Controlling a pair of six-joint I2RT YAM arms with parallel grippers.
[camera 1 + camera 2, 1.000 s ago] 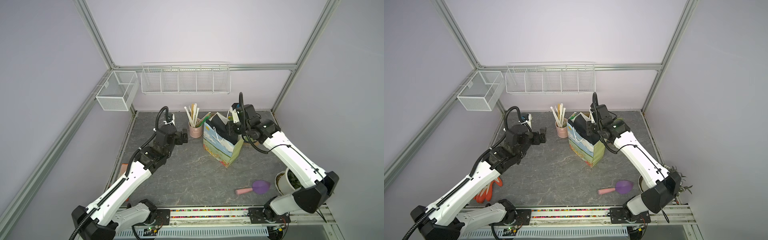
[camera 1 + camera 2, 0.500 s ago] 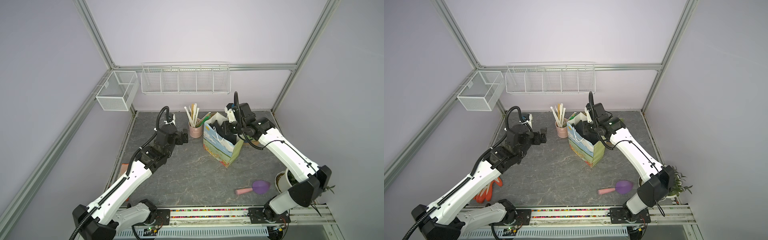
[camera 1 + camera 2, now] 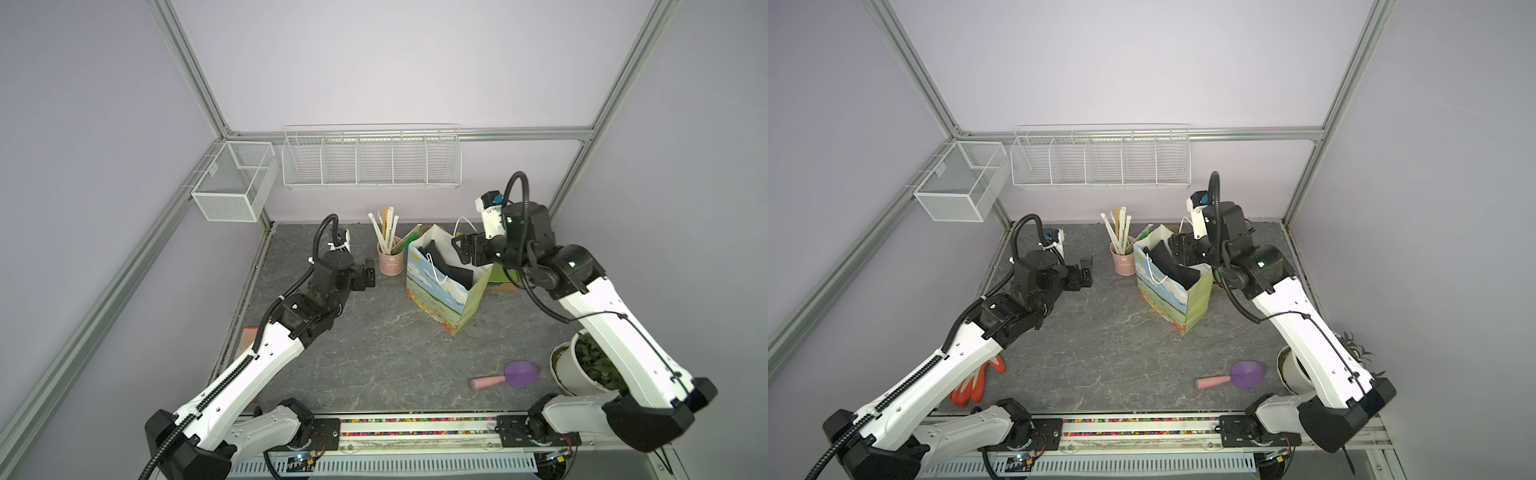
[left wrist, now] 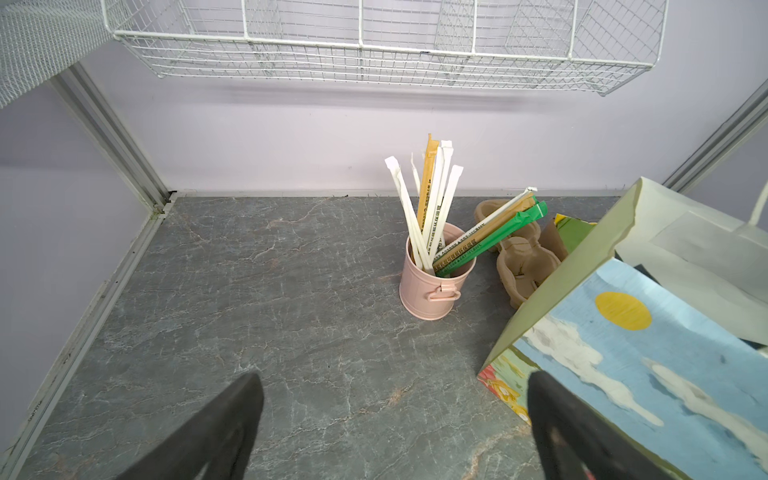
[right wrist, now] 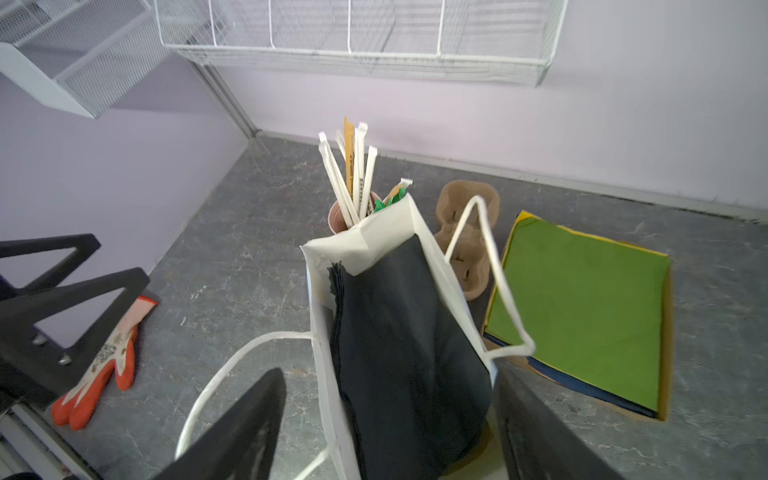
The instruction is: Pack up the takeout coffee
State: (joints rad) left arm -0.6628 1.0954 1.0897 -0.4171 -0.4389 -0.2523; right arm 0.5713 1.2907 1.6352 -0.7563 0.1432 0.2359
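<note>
**Right tool spread over the bag mouth, cup out of sight**

The right tool [image 5: 388, 374] rises spread above the paper gift bag [image 5: 386, 232], gripping nothing; it has just let go of the black paper. Black folded paper [image 5: 399, 332] fills the bag. The takeout coffee cup shows in no view and may be hidden underneath. The left tool [image 4: 395, 378] hovers spread and empty near the pink bucket [image 4: 428, 295] of wrapped straws [image 4: 432, 199].

Robot lab test cell: aluminium-profile frame [image 3: 200, 83], plain lilac wall panels [image 3: 395, 62], wire baskets [image 3: 371, 166], marbled counter [image 3: 374, 353], two white arms [image 3: 266, 357] on base rail [image 3: 415, 430].
</note>
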